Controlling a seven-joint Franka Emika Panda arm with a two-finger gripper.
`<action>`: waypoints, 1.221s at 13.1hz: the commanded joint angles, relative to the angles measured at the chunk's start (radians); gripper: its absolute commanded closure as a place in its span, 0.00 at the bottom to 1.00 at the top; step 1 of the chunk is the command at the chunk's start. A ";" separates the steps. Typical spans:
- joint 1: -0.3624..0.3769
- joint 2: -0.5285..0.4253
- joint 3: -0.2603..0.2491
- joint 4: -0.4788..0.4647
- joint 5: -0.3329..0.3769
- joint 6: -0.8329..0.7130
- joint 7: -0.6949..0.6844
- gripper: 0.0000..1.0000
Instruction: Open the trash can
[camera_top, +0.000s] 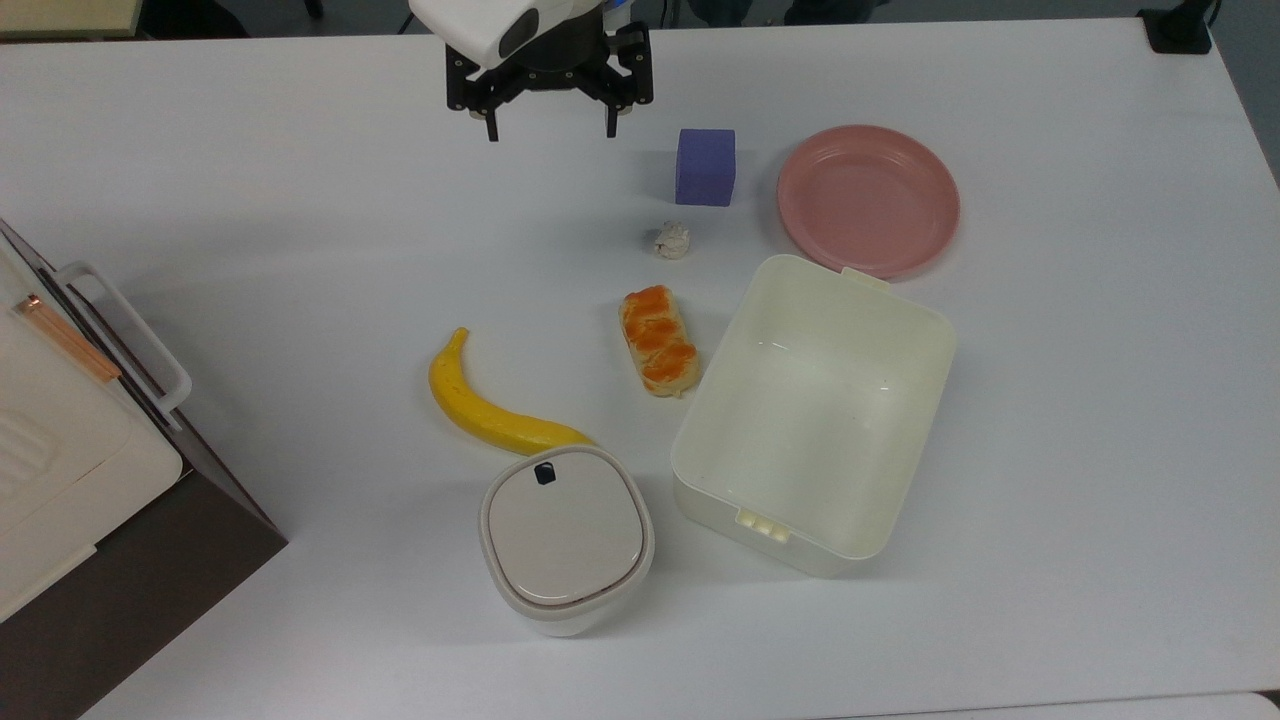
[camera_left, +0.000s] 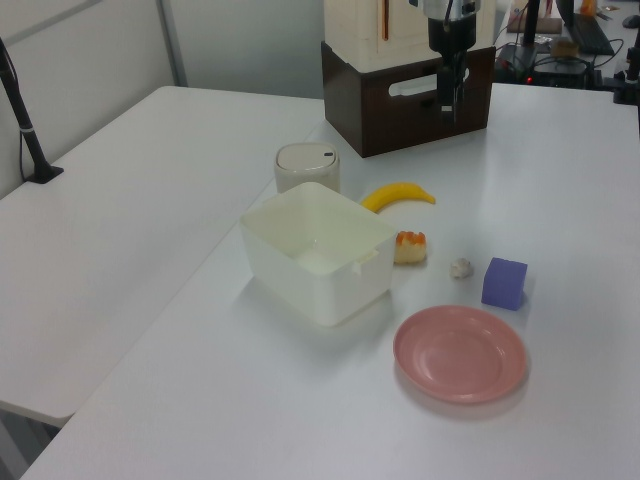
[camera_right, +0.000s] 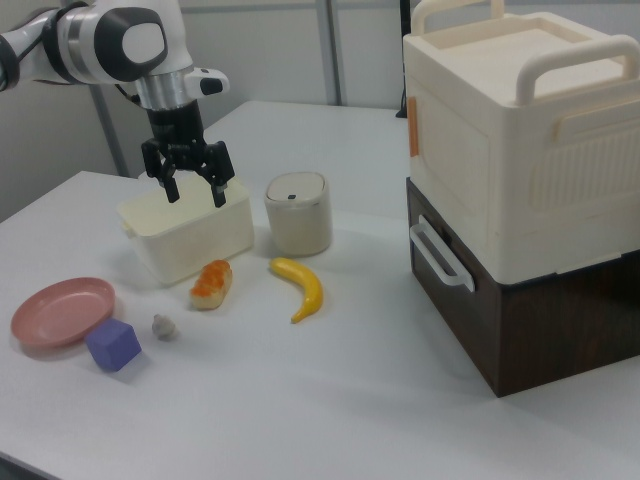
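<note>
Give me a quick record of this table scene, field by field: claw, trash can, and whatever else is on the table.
claw: open, holding nothing, raised above the table, apart from every item
trash can: upright, lid shut, dark button on its rim
banana: lying flat, its end right beside the trash can
tub: open, empty
bread: beside the tub
crumpled wad: between bread and purple block
pink plate: empty
</note>
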 joint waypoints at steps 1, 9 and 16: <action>0.035 -0.045 -0.003 -0.022 0.003 -0.050 0.007 0.00; 0.032 -0.042 -0.003 -0.027 -0.006 -0.051 0.005 0.00; 0.031 -0.039 -0.001 -0.030 -0.002 -0.048 0.012 0.00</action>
